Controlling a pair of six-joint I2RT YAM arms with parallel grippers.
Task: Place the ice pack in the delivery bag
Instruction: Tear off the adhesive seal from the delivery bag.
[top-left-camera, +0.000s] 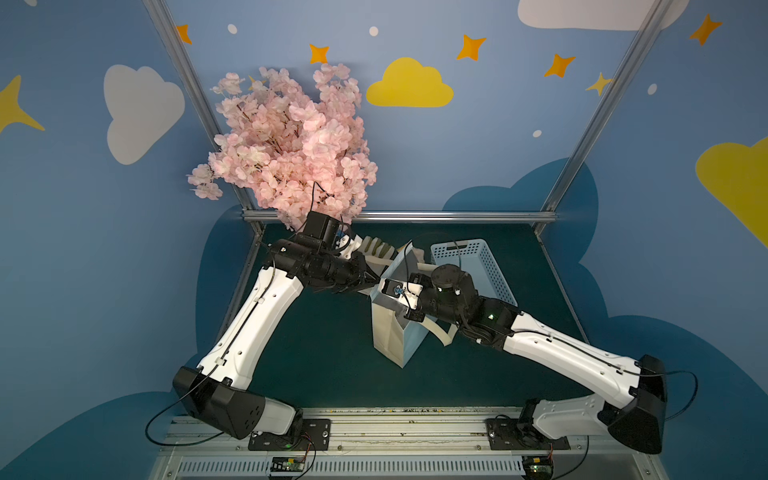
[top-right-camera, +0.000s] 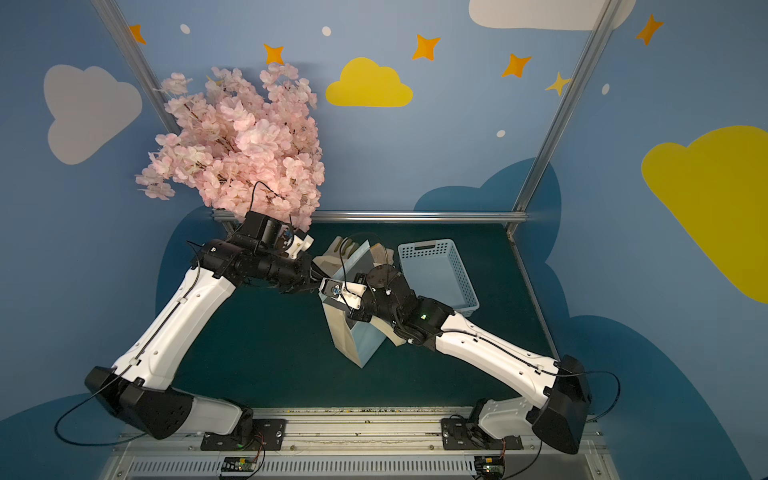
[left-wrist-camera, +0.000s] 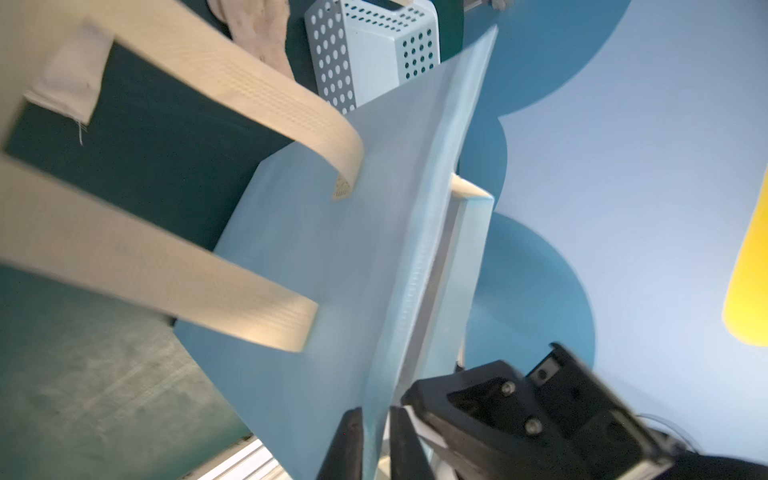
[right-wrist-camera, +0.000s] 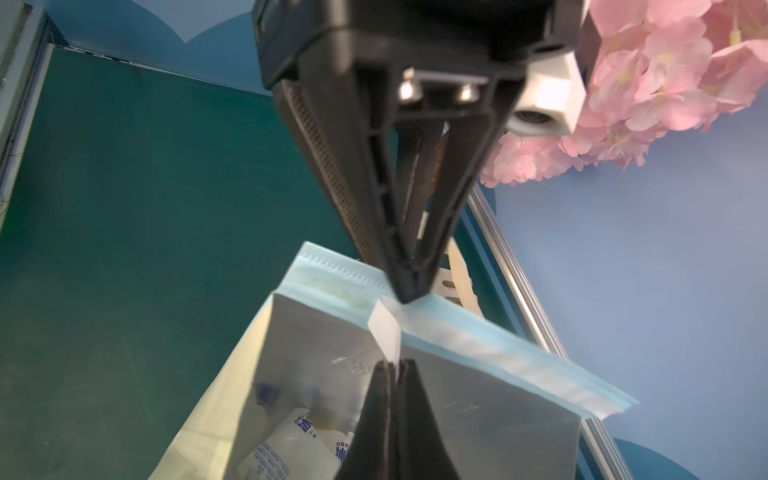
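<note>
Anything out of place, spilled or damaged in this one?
Nothing spilled or torn. The ice pack lies inside the delivery bag, which stands on the table. Only stray item: beige gloves lying behind the bag.

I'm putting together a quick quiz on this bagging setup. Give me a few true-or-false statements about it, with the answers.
1. The ice pack lies inside the bag. True.
2. The gloves lie in the basket. False: they lie outside it, on the table behind the bag.
3. The bag's lining is silver. True.
4. The pink blossoms stand by the right arm's base. False: they stand at the far corner, near the left gripper.
5. The right gripper is wide open. False: it is shut on the bag's white tag.
</note>
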